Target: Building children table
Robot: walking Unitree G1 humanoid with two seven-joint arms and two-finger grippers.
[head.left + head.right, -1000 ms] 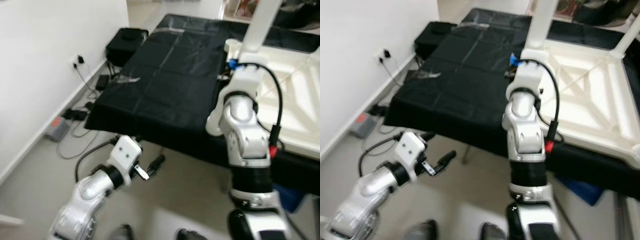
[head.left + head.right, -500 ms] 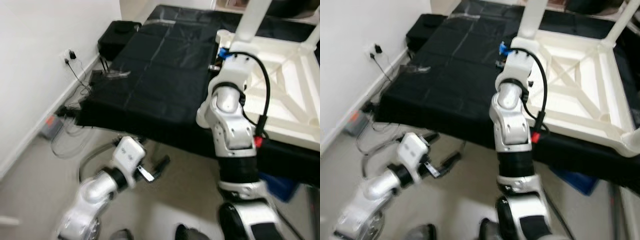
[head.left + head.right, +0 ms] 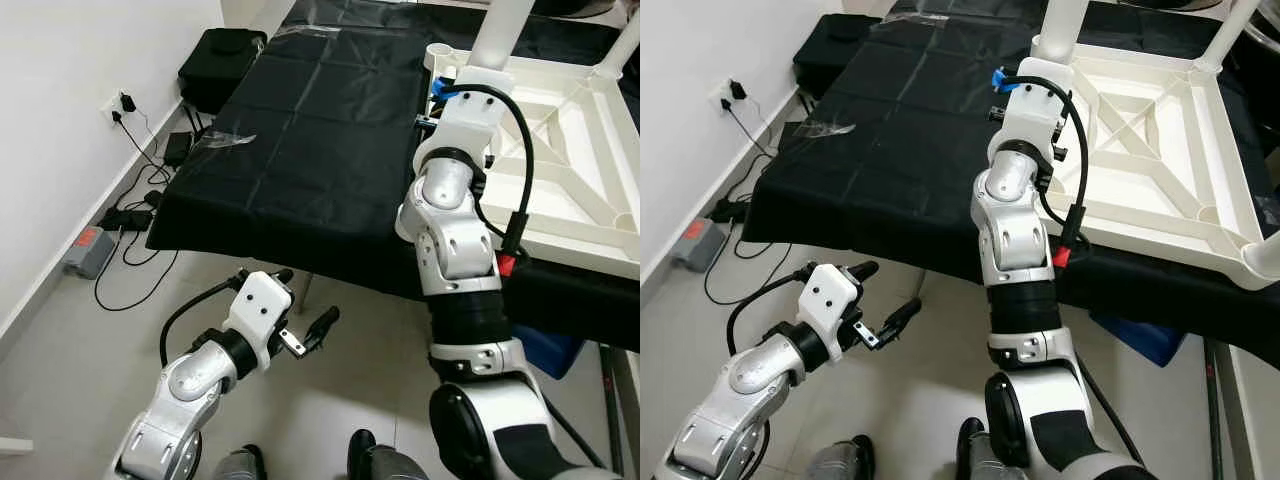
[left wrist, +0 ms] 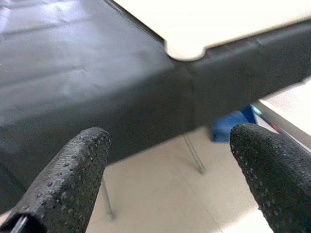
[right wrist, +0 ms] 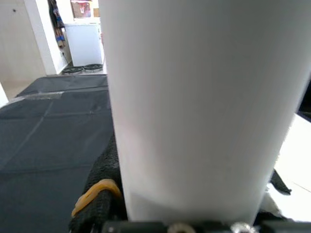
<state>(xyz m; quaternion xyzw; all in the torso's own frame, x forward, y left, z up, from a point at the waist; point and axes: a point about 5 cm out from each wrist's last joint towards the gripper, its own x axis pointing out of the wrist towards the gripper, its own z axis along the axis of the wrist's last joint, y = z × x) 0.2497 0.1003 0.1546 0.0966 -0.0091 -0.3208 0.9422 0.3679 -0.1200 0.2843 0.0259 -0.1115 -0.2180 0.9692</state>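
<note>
The white children's table [image 3: 1160, 150] lies upside down on a black-covered table [image 3: 300, 150]. One white leg [image 3: 497, 30] stands upright at its near-left corner. My right arm reaches up to that corner. In the right wrist view the leg [image 5: 204, 107] sits between the black fingers [image 5: 99, 194], with my right gripper [image 5: 189, 199] shut on it. My left gripper [image 3: 305, 298] is open and holds nothing. It hangs at table-top height, in front of the black table's near edge [image 4: 146, 102].
A second white leg [image 3: 1230, 30] stands at the far right corner. To the left are a black bag [image 3: 220, 60], a wall socket [image 3: 118, 103] and cables with a power strip [image 3: 88, 250]. A blue object [image 3: 545, 350] lies under the table.
The whole picture has shifted and sharpened as the camera moved. Relative to the table, my right gripper stays on the leg and my left gripper stays at table-top height and open.
</note>
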